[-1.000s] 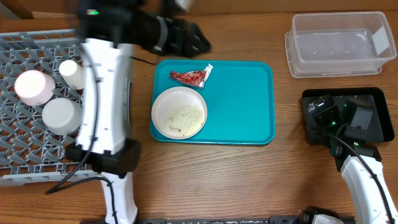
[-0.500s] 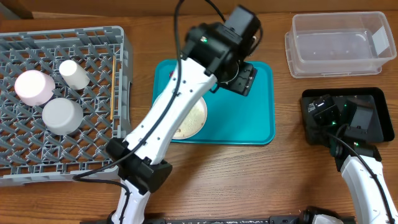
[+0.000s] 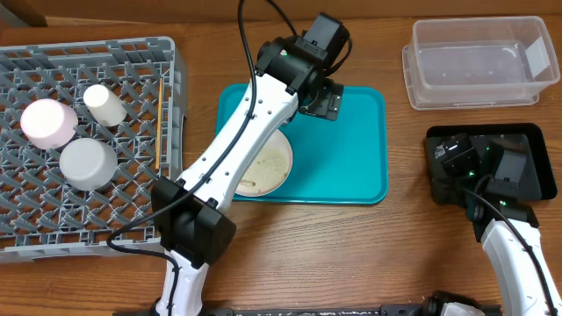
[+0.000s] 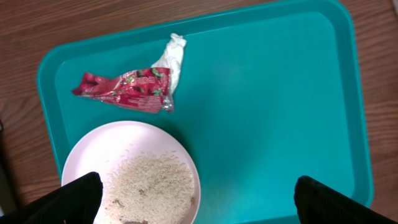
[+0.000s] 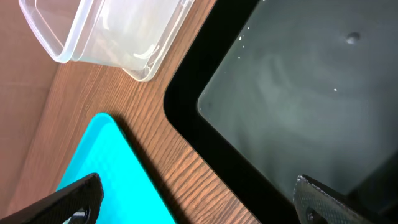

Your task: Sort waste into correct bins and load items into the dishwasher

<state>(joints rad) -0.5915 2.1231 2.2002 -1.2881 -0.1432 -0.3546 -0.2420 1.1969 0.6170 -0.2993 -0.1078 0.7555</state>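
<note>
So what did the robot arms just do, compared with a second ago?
The left arm came down closer to the teal tray. The left pincer now hangs open and empty above the red wrapper. The plate of crumbs, the pink bowl, grey-blue bowl and white cup in the rack, and the right pincer over the black tray stayed put.

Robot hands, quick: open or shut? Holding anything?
Left gripper: open, holding nothing, above the teal tray.
Right gripper: open, holding nothing, over the black tray.
</note>
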